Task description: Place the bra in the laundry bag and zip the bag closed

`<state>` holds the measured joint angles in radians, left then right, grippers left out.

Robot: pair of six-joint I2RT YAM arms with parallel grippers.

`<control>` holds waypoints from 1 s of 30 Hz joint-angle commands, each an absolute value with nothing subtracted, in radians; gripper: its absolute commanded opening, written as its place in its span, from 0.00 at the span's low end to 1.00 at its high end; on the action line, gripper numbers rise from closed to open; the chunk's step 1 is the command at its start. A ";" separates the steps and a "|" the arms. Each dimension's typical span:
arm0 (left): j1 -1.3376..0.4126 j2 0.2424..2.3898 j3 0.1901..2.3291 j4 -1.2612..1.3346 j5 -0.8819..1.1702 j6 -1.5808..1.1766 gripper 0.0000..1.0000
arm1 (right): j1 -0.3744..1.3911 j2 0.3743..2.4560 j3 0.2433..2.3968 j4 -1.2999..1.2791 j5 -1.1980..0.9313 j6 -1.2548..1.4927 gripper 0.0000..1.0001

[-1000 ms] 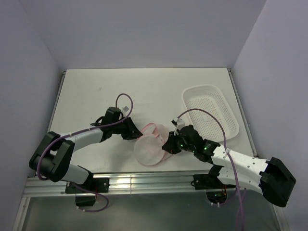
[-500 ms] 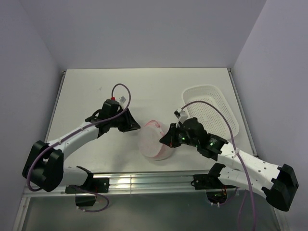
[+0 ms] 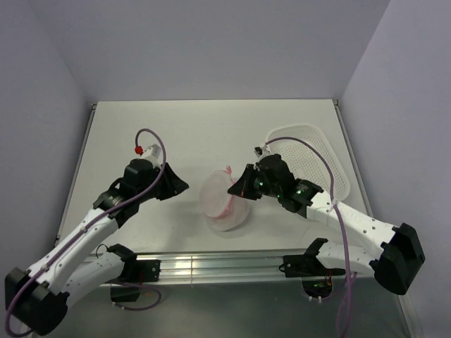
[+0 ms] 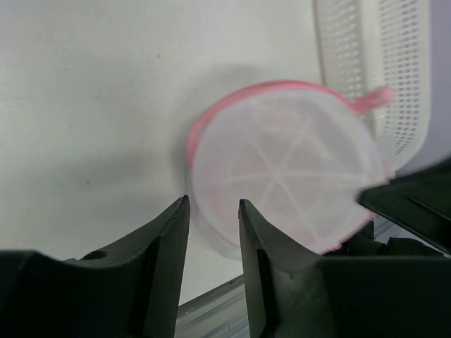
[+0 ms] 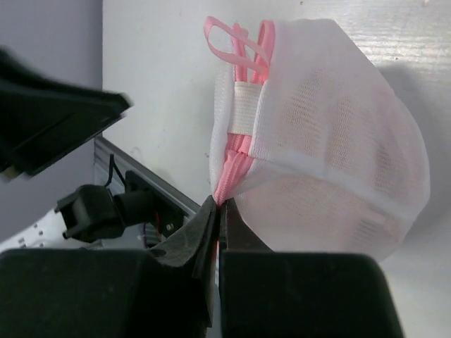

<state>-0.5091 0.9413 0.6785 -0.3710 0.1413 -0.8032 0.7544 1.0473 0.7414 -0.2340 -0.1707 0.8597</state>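
Note:
The laundry bag (image 3: 222,201), a round white mesh pouch with a pink zipper rim, stands tilted on edge at the table's middle front. My right gripper (image 3: 232,191) is shut on its pink rim, and the right wrist view shows the fingertips (image 5: 220,204) pinching the zipper tape at the bag (image 5: 331,141). A faint peach tint shows through the lower dome; the bra cannot be made out clearly. My left gripper (image 3: 182,186) hangs open a short way left of the bag with nothing between its fingers (image 4: 213,208). It faces the bag's flat round side (image 4: 282,169).
A white perforated plastic basket (image 3: 320,158) sits at the right, just behind the right arm, and shows behind the bag in the left wrist view (image 4: 394,63). A pink hanging loop (image 5: 225,35) sticks out of the bag's top. The metal rail (image 3: 211,266) runs along the table's near edge.
My left gripper has let go, opened and drawn back left, away from the bag. My right gripper has shut on the rim and raised the bag onto its edge, moving farther from the near edge.

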 commanded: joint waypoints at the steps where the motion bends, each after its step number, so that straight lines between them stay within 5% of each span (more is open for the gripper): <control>1: -0.564 0.809 0.736 -0.426 0.058 -0.758 0.41 | 0.750 1.094 0.833 -0.218 -0.123 0.948 0.00; 16: -1.028 0.867 0.721 -0.184 -0.024 -0.741 0.38 | 0.756 1.272 1.023 -0.360 -0.081 1.029 0.00; 30: -1.032 0.995 0.588 0.123 0.055 -0.736 0.41 | 0.755 1.328 1.189 -0.595 -0.006 0.954 0.00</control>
